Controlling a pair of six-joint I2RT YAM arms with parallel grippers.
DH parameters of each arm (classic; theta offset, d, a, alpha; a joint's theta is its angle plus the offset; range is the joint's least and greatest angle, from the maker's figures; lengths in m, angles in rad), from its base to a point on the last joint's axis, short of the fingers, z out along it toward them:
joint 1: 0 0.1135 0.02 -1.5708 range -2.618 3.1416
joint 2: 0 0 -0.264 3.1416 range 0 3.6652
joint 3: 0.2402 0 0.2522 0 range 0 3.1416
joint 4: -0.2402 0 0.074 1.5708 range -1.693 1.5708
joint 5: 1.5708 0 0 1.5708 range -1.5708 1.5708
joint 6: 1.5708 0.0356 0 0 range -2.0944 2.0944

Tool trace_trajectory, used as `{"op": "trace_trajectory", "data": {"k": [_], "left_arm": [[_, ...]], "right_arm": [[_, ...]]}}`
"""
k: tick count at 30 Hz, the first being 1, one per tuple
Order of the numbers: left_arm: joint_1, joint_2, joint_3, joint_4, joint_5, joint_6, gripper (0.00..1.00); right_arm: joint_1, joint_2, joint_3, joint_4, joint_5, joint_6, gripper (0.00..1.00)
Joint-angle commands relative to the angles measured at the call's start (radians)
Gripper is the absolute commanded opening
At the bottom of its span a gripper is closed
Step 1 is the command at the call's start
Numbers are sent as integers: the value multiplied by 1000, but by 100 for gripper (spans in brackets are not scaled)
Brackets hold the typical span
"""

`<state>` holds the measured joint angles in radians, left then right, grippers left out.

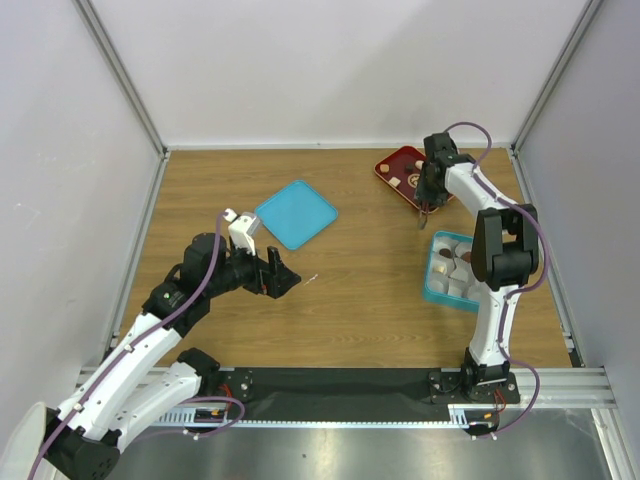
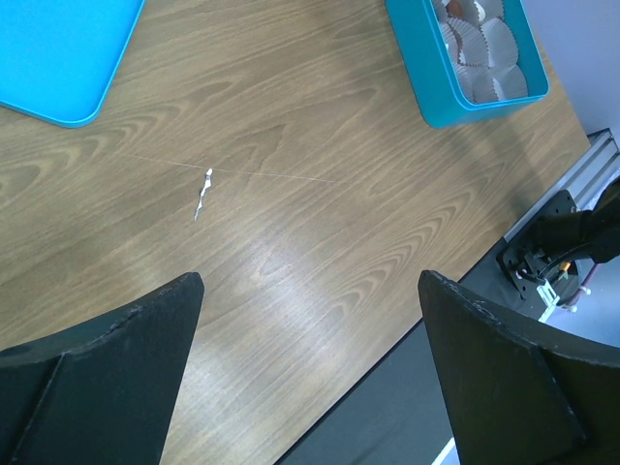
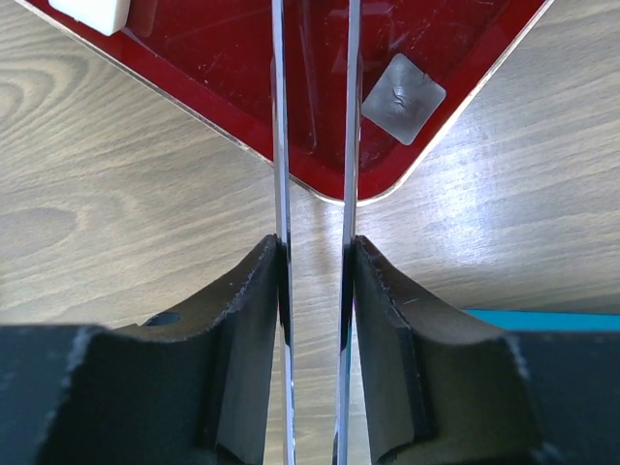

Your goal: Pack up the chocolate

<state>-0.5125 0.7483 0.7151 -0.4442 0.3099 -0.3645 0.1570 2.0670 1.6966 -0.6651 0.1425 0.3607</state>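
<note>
As tongs cross tray edge, chocolate seems apart.

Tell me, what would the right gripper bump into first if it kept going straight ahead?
Most likely the dark red tray, near its corner. The metal tweezers that the right gripper grips would touch it first, though the gap is hard to judge.

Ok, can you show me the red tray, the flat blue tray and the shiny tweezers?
red tray (image 3: 194,77), right wrist view, on the bare floor of the tray.
flat blue tray (image 1: 296,213), top view, on the middle of its surface.
tweezers (image 3: 279,145), right wrist view, on the left metal blade.
</note>
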Motion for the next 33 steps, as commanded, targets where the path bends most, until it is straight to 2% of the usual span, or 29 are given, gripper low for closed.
{"op": "trace_trajectory", "data": {"k": [1,12,16,20,23,30,33], "left_arm": [[9,3,3,13,-6,16,100],[9,-4,1,13,-3,16,100],[9,-3,3,18,3,16,100],[9,-3,4,19,14,16,100],[9,-10,4,19,20,16,100],[9,-43,-2,30,43,12,100],[11,-49,-2,36,58,12,100]], "right_arm": [[-4,-90,51,2,-14,-38,36],[-5,-165,75,-63,-41,-54,34],[-8,-208,72,-135,-24,-39,34],[-16,-309,35,-209,6,-25,34],[-19,-399,-72,-232,14,-3,34],[-17,-720,-334,-332,39,26,35],[-17,-827,-474,-349,3,50,35]]}}
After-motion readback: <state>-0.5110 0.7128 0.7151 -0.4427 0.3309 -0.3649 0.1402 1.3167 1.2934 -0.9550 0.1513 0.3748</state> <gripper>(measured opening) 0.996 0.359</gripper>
